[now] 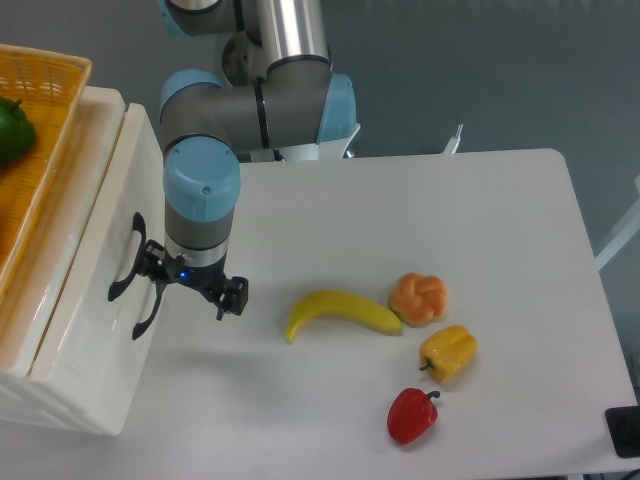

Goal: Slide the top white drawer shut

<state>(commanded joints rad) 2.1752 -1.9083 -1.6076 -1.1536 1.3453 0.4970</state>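
The top white drawer [105, 205] is part of the cream cabinet at the left edge of the table, and its front panel faces right. Its black curved handle [124, 262] sits just above the lower drawer's matching handle [147, 308]. A narrow cream strip shows between the cabinet top and the panel's upper edge. My gripper [192, 284] points down right beside the front panel and is open, with nothing between its fingers. Its left finger [152, 267] is at the handles, touching or nearly so. Its right finger [234, 297] hangs over the table.
A wicker basket [40, 120] with a green pepper [10, 128] rests on the cabinet top. On the table to the right lie a banana [340, 312], an orange pastry [418, 298], a yellow pepper [449, 351] and a red pepper [412, 415].
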